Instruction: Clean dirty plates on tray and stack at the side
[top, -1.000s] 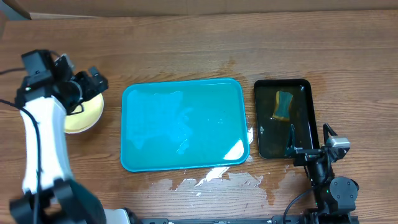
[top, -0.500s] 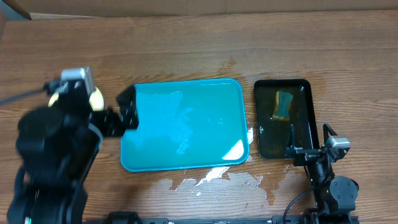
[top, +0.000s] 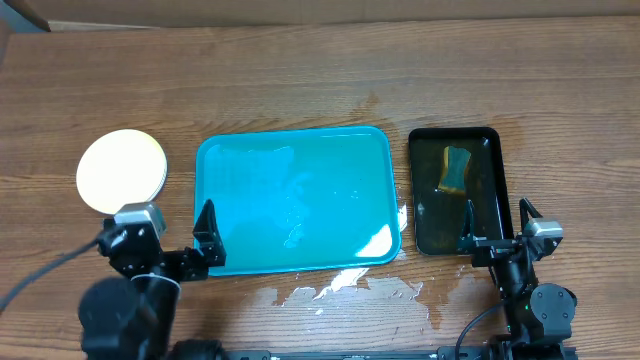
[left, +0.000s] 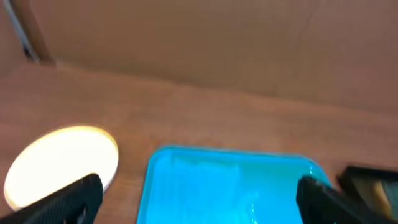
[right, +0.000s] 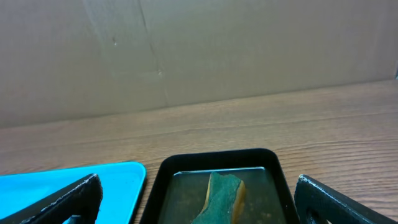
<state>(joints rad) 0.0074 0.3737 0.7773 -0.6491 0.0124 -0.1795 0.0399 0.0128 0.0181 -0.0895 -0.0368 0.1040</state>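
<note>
The plates (top: 121, 171) lie stacked on the table left of the turquoise tray (top: 293, 199), pale yellow one on top; they also show in the left wrist view (left: 59, 163). The tray holds no plates, only water film, and shows in the left wrist view (left: 230, 186) and at the edge of the right wrist view (right: 68, 180). My left gripper (top: 165, 235) is open and empty at the front left, near the tray's front left corner; its fingers (left: 199, 199) straddle that corner. My right gripper (top: 497, 222) is open and empty at the black tray's front end.
A narrow black tray (top: 456, 190) with shallow water and a green-yellow sponge (top: 455, 168) stands right of the turquoise tray; both show in the right wrist view (right: 221, 196). Water is spilled on the table (top: 345, 288) in front of the tray. A cardboard wall (right: 199, 50) stands behind.
My left arm has pulled back from the plates at the far left to the front edge of the table, uncovering the stack. The right arm has not moved.
</note>
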